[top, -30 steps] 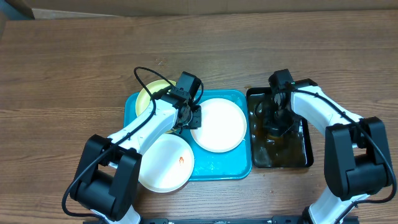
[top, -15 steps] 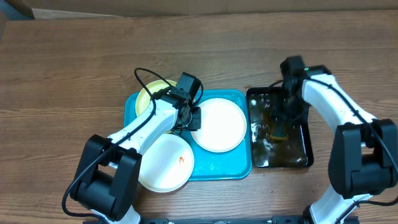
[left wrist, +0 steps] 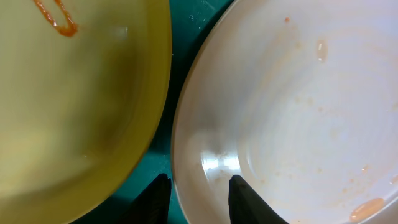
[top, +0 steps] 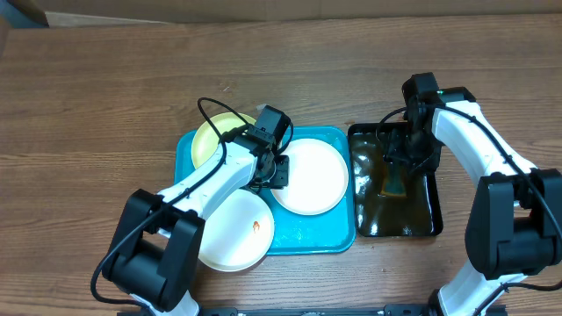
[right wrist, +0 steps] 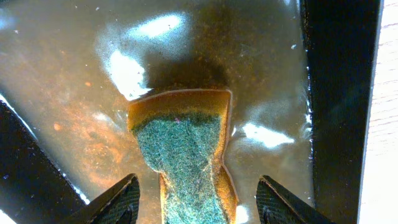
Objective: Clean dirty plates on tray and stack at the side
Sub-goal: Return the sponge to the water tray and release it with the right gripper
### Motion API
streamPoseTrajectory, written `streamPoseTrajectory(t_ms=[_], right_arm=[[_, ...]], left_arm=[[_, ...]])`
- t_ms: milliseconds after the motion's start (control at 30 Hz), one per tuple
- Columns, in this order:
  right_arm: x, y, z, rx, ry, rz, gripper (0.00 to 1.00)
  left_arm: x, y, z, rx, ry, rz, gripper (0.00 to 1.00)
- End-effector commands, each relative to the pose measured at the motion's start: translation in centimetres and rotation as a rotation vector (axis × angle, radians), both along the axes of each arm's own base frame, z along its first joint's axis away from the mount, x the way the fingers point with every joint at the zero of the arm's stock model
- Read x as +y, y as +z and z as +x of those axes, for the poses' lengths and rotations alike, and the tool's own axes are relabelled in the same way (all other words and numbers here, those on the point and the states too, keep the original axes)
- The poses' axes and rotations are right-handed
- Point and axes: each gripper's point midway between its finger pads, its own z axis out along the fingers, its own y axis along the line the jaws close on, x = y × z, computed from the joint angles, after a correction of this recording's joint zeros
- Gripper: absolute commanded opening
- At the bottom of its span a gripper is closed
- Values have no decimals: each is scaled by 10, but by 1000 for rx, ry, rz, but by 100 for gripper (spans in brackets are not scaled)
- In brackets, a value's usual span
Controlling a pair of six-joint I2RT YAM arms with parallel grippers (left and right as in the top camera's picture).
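Note:
On the turquoise tray lie three plates: a pale yellow-green plate at the back left, a white plate in the middle, and another white plate with a red smear hanging over the front left rim. My left gripper is part open astride the middle white plate's left rim. In the left wrist view the rim runs between the fingers, beside the yellow-green plate. My right gripper stands open over a green-and-yellow sponge, with a gap on each side.
A black tray of murky brown water stands right of the turquoise tray, with the sponge lying in it. Its dark wall runs close to my right fingers. Brown wooden tabletop surrounds both trays.
My right gripper has opened and let go of the sponge, and the arm has shifted right over the black tray. My left arm has edged slightly right, uncovering more of the yellow-green plate.

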Motion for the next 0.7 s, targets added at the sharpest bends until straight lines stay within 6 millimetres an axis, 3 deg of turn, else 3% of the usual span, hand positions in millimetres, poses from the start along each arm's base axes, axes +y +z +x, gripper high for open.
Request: streamPoseTrajectory(t_ms=[0,100,267,667], right_arm=[[0,7,7,-32,0,1,62],[0,7,9,-40,15,2,62],[-4,10,13,-53,0,3,61],[-30,25,43,-151,-82,17,60]], left_arm=[[-1,-13,-4,37,-1,9,33],[-1,-12,-3,36,-1,7,27],[-2,-12,-4,36,-3,6,28],[-3,-12,-4,36,-7,9,18]])
